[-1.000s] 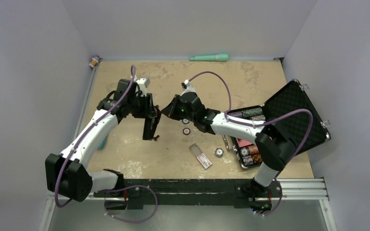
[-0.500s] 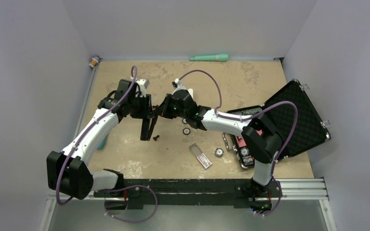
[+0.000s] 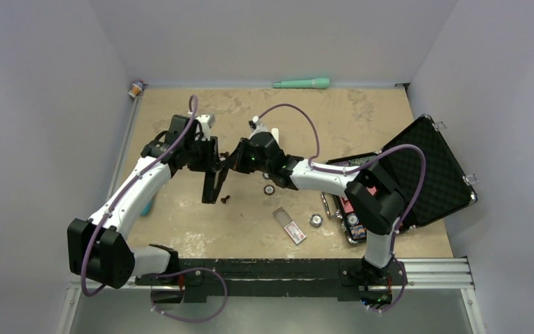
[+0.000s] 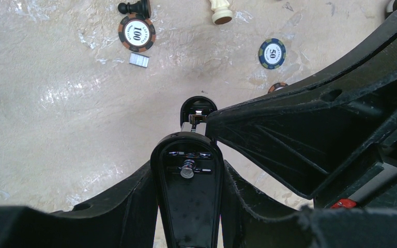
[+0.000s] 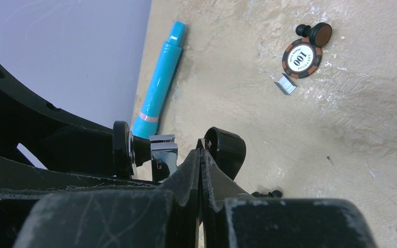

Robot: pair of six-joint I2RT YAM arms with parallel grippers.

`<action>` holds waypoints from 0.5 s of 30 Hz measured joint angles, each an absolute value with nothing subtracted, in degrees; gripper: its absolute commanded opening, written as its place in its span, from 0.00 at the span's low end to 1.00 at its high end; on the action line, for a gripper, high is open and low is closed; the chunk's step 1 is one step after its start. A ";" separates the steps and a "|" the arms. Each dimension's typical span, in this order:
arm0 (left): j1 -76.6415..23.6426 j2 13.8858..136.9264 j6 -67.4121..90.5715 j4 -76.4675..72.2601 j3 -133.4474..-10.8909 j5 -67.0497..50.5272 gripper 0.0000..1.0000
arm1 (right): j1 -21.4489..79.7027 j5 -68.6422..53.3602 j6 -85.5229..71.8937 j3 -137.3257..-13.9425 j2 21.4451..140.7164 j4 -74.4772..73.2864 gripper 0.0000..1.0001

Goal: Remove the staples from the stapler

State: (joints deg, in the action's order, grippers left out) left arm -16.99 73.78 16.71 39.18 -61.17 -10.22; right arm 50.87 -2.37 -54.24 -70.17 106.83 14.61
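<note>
My left gripper (image 3: 208,165) is shut on the black stapler (image 3: 214,186), which hangs nose-down above the table. From the left wrist, the stapler's glossy base sits clamped between the fingers (image 4: 116,212), and its top arm's end (image 4: 198,106) shows farther off. My right gripper (image 3: 229,161) is shut, its pinched tips (image 5: 200,151) wedged between the silvery metal channel (image 5: 164,151) and the stapler's black rounded part (image 5: 227,147). A short silvery strip of staples (image 5: 286,84) lies on the table beside a poker chip (image 5: 302,57).
An open black case (image 3: 424,163) of poker chips stands at the right. A small white box (image 3: 290,227) and loose chips (image 3: 269,189) lie mid-table. A blue pen (image 5: 161,77) lies by the left wall, a green marker (image 3: 302,83) at the back. Chess pieces (image 4: 134,7) are scattered about.
The right gripper has moved left, up to the stapler, and its tips now touch it. The left arm and the stapler have barely moved.
</note>
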 measured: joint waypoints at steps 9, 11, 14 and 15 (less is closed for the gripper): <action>-15.79 73.78 16.75 39.20 -61.17 -10.72 0.00 | 50.98 -3.66 -55.44 -66.15 107.63 18.33 0.00; -15.51 73.78 16.75 39.20 -61.17 -10.96 0.00 | 51.22 -3.99 -55.70 -65.23 107.90 18.61 0.00; -15.09 73.78 16.71 39.57 -61.17 -10.81 0.00 | 52.16 -4.01 -56.01 -64.75 108.51 19.11 0.00; -14.94 73.78 16.71 39.90 -61.17 -10.72 0.00 | 52.64 -3.99 -56.14 -64.58 108.53 19.14 0.00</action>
State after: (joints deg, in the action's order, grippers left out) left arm -14.94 73.78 16.71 39.90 -61.17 -10.72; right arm 52.64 -3.99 -56.14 -64.58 108.53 19.14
